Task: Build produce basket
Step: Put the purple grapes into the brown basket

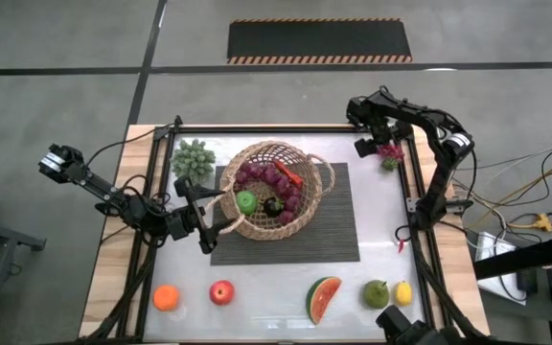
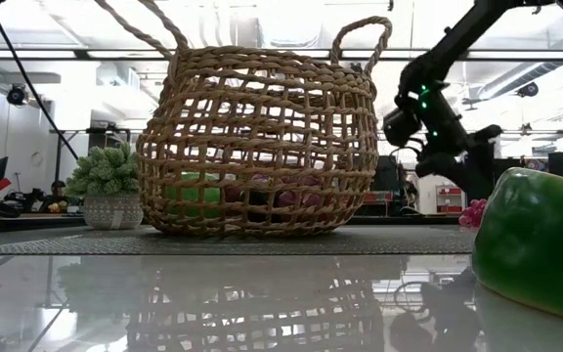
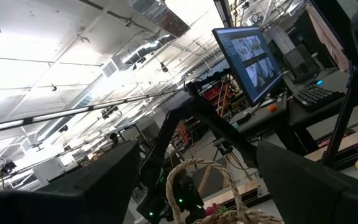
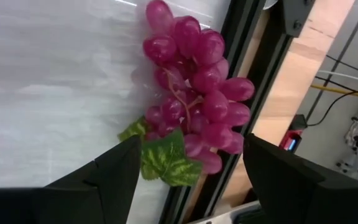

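The wicker basket [image 1: 274, 187] stands on a dark ribbed mat [image 1: 338, 235]. It holds purple grapes [image 1: 262, 174], a red chili pepper, a green apple [image 1: 246, 201] and a dark eggplant [image 1: 272, 205]. My left gripper [image 1: 202, 213] is open at the basket's left side, tilted upward, with a loop handle [image 3: 197, 177] showing between its fingers. My right gripper [image 1: 379, 146] is open just above a pink-purple grape bunch [image 4: 194, 93] that lies on the table at the far right by the frame rail. Its fingers stand on either side of the bunch's leafy end [image 4: 166, 163].
An orange [image 1: 166, 298], a red apple [image 1: 221, 292], a watermelon slice [image 1: 324, 299], a pear [image 1: 377, 293] and a lemon [image 1: 403, 292] lie along the near edge. A small potted green plant [image 1: 193, 158] stands far left of the basket. Black frame rails [image 1: 418, 206] border the table.
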### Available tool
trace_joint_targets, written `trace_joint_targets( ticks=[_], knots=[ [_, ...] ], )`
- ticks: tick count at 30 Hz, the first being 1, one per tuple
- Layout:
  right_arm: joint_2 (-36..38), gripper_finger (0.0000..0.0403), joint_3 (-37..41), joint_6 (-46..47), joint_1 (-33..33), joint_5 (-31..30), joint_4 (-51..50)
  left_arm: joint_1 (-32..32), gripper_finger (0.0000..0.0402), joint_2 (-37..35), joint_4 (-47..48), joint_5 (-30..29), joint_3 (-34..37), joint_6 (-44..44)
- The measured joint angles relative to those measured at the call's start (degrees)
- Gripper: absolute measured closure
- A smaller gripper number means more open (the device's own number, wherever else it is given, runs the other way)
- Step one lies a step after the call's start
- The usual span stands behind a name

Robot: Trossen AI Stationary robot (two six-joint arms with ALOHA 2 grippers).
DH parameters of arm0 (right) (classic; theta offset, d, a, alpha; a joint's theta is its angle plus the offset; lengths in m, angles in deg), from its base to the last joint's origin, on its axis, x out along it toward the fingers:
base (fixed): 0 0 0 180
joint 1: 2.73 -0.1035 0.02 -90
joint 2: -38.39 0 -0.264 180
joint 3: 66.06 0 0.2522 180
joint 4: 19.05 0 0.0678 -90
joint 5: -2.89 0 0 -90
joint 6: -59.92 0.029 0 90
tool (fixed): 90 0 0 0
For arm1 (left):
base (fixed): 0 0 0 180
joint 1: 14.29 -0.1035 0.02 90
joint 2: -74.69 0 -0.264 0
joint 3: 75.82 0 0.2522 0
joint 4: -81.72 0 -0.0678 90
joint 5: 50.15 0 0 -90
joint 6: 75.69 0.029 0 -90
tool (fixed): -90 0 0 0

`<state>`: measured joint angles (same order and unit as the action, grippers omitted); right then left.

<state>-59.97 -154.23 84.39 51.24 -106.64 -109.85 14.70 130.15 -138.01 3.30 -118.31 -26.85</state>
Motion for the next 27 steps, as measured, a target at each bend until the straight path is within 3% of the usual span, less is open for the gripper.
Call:
trace_joint_targets(
  ticks=[8,27],
  knots=[
    [-0.02,0.0151,3.59,-1.46,0.33,-1.68,5.65,0.0,0.0096,0.0,0.0,-0.04,-0.04,0.02],
    [-0.07,0.0232,9.37,-1.97,-0.08,-3.19,14.08,0.07,0.0096,0.0,0.0,-0.07,-0.07,0.07]
  ],
)
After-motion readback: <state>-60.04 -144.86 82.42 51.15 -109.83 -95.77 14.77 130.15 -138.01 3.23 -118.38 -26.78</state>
